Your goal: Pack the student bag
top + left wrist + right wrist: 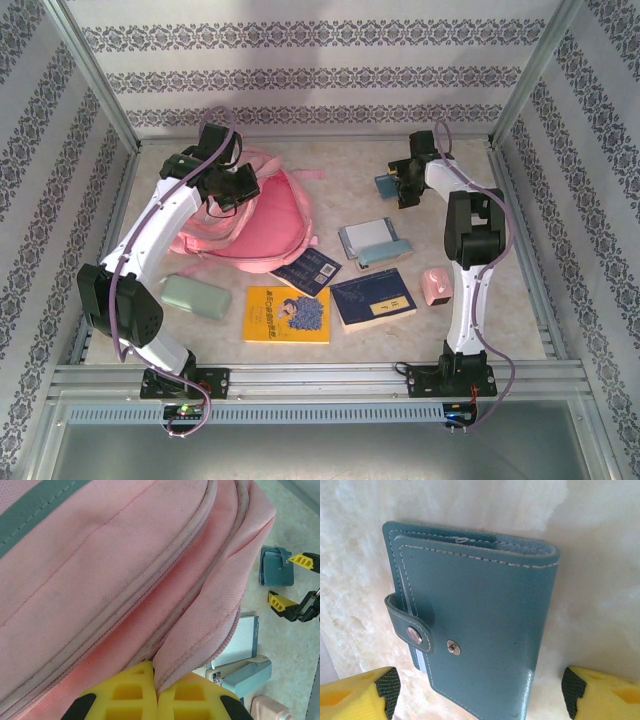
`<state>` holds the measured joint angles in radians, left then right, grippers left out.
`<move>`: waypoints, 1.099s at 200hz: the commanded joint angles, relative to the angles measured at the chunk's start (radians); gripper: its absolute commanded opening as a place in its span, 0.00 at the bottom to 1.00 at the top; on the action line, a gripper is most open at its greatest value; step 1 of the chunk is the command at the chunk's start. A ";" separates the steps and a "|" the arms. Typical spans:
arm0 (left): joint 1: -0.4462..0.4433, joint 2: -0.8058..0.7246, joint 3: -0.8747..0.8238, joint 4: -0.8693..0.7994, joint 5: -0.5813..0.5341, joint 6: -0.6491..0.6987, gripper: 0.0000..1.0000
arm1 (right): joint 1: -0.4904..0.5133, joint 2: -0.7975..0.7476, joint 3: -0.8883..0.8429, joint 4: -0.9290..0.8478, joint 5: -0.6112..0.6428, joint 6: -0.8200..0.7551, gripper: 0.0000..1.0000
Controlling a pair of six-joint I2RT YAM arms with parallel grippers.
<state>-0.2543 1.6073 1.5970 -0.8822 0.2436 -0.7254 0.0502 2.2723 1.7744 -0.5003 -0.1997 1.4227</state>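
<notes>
Left gripper (pixel 157 690) pinched on a fabric fold of the student bag (pixel 262 215) at the table's (pixel 350 185) far left, right gripper (pixel 480 692) spread astride the teal wallet (pixel 475 630), yellow book (pixel 288 315) and other items lying outside, so packing is judged barely begun.

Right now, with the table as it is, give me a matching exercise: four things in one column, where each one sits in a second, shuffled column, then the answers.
1. student bag
2. teal wallet
3. yellow book
4. mint-green case

A. flat on the table, straddled by the open right gripper
B. near edge, left of the large dark blue book
C. fabric fold pinched in the left gripper
D. beside the elbow of the left arm

Pairs: 1-C, 2-A, 3-B, 4-D
</notes>
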 commanded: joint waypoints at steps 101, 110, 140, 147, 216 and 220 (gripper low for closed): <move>0.026 -0.021 0.014 0.017 -0.017 0.026 0.00 | 0.004 0.105 0.163 -0.226 0.069 -0.063 0.27; 0.024 -0.023 0.016 0.018 -0.017 0.028 0.00 | 0.000 0.092 0.154 -0.217 0.068 -0.082 0.21; 0.026 -0.036 0.029 0.016 -0.015 0.039 0.00 | -0.009 0.028 0.144 -0.187 0.078 -0.196 0.14; 0.025 -0.039 0.035 0.013 -0.016 0.045 0.00 | -0.011 0.011 0.140 -0.178 0.074 -0.224 0.13; 0.029 -0.076 0.172 -0.078 -0.025 0.145 0.00 | 0.007 -0.257 -0.045 -0.020 0.002 -0.431 0.00; 0.029 -0.079 0.180 -0.081 -0.027 0.153 0.00 | 0.009 -0.277 -0.066 -0.006 -0.003 -0.432 0.00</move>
<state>-0.2413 1.6005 1.6794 -0.9298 0.2291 -0.6380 0.0422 2.1414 1.8030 -0.6014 -0.1738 1.0847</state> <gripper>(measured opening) 0.051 0.087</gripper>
